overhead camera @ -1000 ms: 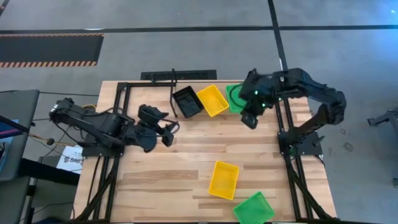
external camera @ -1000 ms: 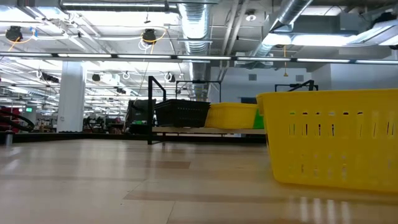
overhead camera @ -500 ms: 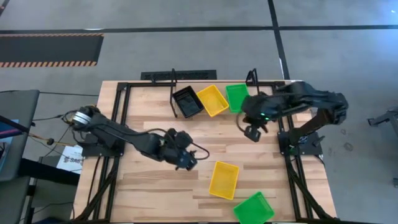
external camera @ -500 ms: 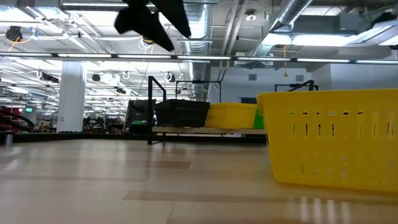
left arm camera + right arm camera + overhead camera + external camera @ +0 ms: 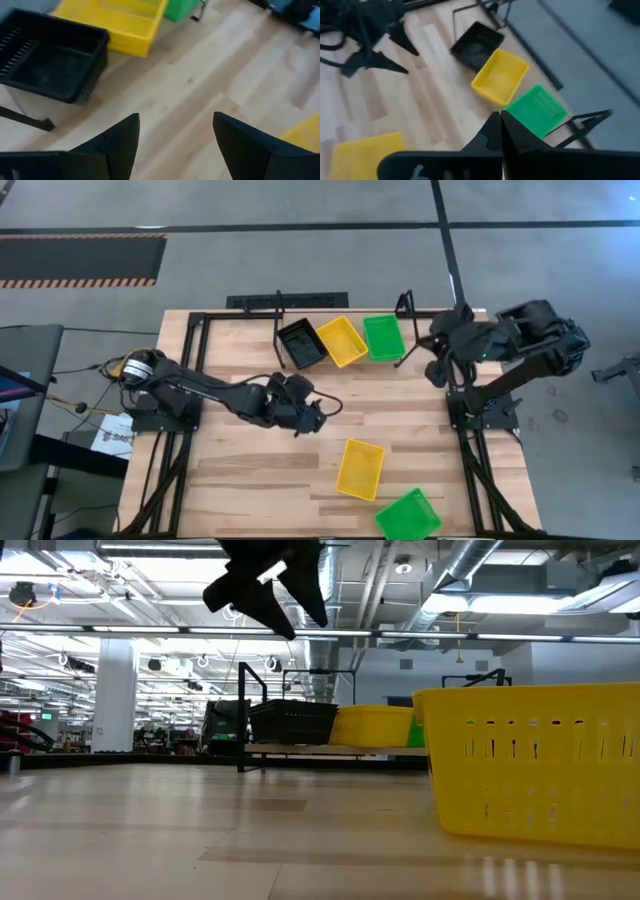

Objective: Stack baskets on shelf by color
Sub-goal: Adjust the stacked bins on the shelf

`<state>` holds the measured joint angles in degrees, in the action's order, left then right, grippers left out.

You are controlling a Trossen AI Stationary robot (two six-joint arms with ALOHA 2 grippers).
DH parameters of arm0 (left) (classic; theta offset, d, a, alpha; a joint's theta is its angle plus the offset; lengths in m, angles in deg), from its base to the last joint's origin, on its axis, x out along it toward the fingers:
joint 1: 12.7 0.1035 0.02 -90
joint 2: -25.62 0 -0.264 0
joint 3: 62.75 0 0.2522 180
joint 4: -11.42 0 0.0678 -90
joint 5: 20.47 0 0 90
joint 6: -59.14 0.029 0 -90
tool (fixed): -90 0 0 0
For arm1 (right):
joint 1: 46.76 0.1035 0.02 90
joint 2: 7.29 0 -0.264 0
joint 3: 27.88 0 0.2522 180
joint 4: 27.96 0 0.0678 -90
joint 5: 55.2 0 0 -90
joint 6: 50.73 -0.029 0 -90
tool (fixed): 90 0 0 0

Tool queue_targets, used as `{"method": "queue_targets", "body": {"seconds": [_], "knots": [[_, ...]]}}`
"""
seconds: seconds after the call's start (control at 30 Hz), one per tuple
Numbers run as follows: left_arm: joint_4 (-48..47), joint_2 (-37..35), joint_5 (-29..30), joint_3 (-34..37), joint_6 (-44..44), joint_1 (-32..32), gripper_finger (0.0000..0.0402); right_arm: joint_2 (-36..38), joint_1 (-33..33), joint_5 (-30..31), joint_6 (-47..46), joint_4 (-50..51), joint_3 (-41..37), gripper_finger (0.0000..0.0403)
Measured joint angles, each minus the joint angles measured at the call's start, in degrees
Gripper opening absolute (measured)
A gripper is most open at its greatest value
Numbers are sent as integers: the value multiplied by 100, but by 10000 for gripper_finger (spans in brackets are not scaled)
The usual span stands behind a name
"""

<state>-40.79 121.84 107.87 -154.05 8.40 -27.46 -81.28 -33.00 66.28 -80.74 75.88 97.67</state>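
From above, a black basket [image 5: 301,343], a yellow basket [image 5: 342,341] and a green basket [image 5: 383,337] sat abreast on the shelf [image 5: 279,330]; a second yellow basket [image 5: 360,468] and second green basket [image 5: 408,515] lay near the table's [image 5: 250,470] front edge. The left gripper [image 5: 312,420] hovered mid-table, the right gripper [image 5: 437,373] beside the shelf's right end.

Low view: the near yellow basket [image 5: 535,762] loomed large.

Left wrist: the fingers [image 5: 115,142] were spread, empty.

Right wrist: the fingers [image 5: 496,131] were clenched, empty.

Table [image 5: 240,450]: pale wood planks, smooth w/ slight sheen. Baskets [image 5: 341,341]: plastic, mesh-like sides, semi-gloss. Shelf [image 5: 278,315]: thin black metal tube. Left gripper [image 5: 172,145] fingers: matt black.
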Motion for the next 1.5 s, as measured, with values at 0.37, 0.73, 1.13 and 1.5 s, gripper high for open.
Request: {"method": "queue_targets", "body": {"seconds": [0.37, 0.73, 1.13, 1.5], "knots": [[-640, -514, 2059, -1404, 745, -114, 240, -59, -1174, -89, 1223, -434, -1197, 2], [-720, -1027, 4171, -2350, 2200, -1122, 240, -734, -2477, -3742, 3173, -4744, -3370, 1], [-2572, -1274, 3218, -2230, 599, -1171, 240, -1726, -3001, -4100, 3002, -5294, -2976, 0], [-2912, -1266, 1578, -900, -284, 129, 240, 41, -2642, -4210, 3201, -5137, -1957, 1]]}}
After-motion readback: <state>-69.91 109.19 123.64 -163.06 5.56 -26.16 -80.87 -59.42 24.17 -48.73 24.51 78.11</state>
